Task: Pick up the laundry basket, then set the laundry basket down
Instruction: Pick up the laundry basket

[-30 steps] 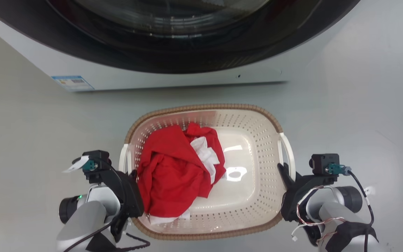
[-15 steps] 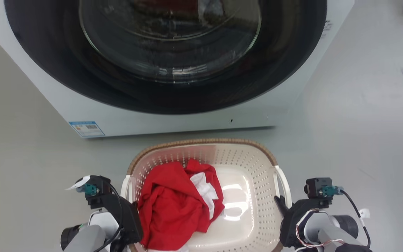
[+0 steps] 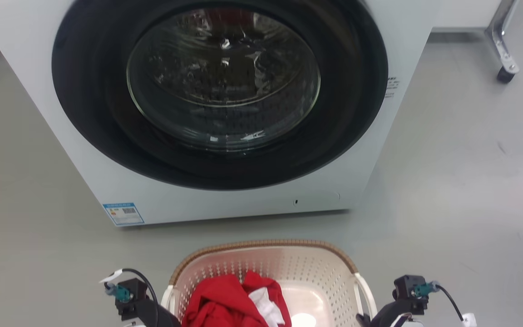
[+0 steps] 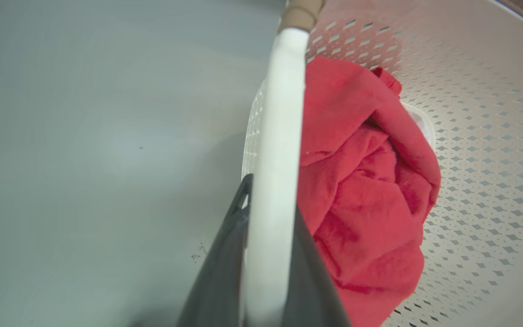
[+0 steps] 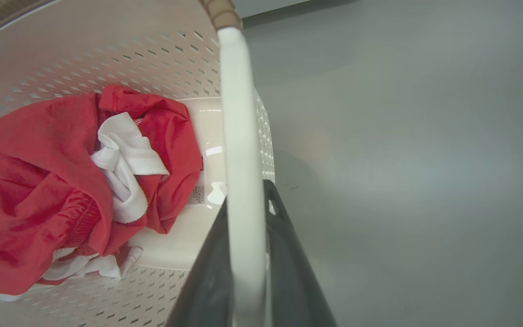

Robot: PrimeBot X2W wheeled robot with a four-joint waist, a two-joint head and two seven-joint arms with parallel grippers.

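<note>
The laundry basket [image 3: 266, 244] is flanked evenly at the head view's bottom centre. The left gripper [image 4: 270, 200] is clamped on one side handle [image 4: 284, 91], the right gripper [image 5: 247, 195] on the other.

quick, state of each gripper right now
Left gripper: shut on the laundry basket, its left handle.
Right gripper: shut on the laundry basket, its right handle.

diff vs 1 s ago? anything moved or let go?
Head camera swung up: the washing machine now shows its whole door glass, and the laundry basket sits at the bottom edge. That is camera motion, but the basket moved too. Nothing let go: left gripper and right gripper still clamp the white handles. The red laundry lies unchanged. Lift-off from the floor: cannot tell.
</note>
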